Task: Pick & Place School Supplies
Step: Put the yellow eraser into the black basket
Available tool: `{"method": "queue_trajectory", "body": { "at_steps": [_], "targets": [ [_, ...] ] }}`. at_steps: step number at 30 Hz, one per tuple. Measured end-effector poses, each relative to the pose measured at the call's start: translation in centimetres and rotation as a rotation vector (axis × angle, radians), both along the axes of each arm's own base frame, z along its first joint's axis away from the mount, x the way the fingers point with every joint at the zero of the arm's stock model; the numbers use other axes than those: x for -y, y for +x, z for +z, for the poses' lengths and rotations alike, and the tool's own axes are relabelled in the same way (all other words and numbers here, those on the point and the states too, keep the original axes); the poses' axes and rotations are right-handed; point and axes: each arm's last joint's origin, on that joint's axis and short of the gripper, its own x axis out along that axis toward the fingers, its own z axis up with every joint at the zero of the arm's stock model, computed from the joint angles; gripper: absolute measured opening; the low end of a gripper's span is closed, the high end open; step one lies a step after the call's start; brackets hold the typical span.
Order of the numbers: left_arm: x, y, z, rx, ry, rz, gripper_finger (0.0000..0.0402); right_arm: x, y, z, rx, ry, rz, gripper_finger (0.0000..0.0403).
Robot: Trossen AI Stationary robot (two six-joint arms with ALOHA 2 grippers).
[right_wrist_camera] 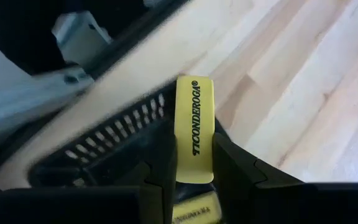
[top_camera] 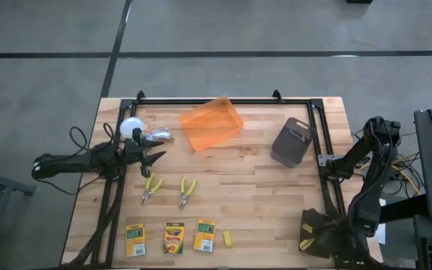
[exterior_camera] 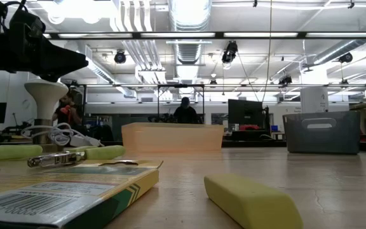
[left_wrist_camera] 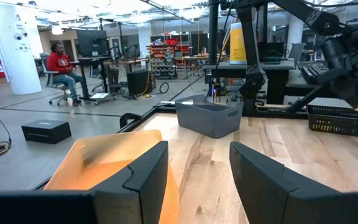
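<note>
My right gripper (right_wrist_camera: 194, 169) is shut on a small yellow block (right_wrist_camera: 194, 124) printed TICONDEROGA. It hangs over a black mesh basket (right_wrist_camera: 114, 146) at the table's near right corner (top_camera: 327, 234). Another yellow block (right_wrist_camera: 190, 214) lies below in the basket. On the table near the front lie three crayon boxes (top_camera: 135, 238) (top_camera: 174, 238) (top_camera: 205, 235) and one yellow block (top_camera: 228, 239). Two yellow-handled pliers (top_camera: 151, 187) (top_camera: 187, 190) lie behind them. My left gripper (top_camera: 153, 156) stands open and level at the left, holding nothing. My right gripper pinches the yellow block between its two fingers, on the block's two narrow long sides near its rear end (right_wrist_camera: 194, 174). The fingers slant down and lie along the block. The block's printed free end (right_wrist_camera: 194, 87) sticks out past the fingertips, clear of the basket.
A translucent orange bin (top_camera: 211, 124) and a grey bin (top_camera: 291, 141) stand at the back of the table. A white flared thing with a cable (top_camera: 131, 127) sits by my left gripper. A black frame (top_camera: 223, 101) runs along the table's edges.
</note>
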Motion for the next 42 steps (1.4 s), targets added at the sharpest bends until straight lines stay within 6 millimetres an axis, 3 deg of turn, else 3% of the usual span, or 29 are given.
{"method": "queue_trajectory", "body": {
  "at_steps": [7, 20, 32, 42],
  "targets": [
    [0.0, 0.0, 0.0, 0.000, 0.000, -0.001, 0.0179, -0.4, 0.0, -1.9, -0.101, -0.023, -0.057, 0.0082],
    [0.0, 0.0, 0.0, 0.000, 0.000, -0.001, 0.0179, -0.4, 0.0, -3.4, -0.139, -0.058, -0.123, 0.0085],
    [0.0, 0.0, 0.0, 0.000, 0.000, -0.001, 0.0179, -0.4, 0.0, -3.5, -0.139, -0.036, -0.165, 0.0126],
    [0.0, 0.0, 0.0, 0.000, 0.000, -0.001, 0.0179, -0.4, 0.0, -3.4, -0.138, -0.030, -0.164, 0.0132]
  ]
}}
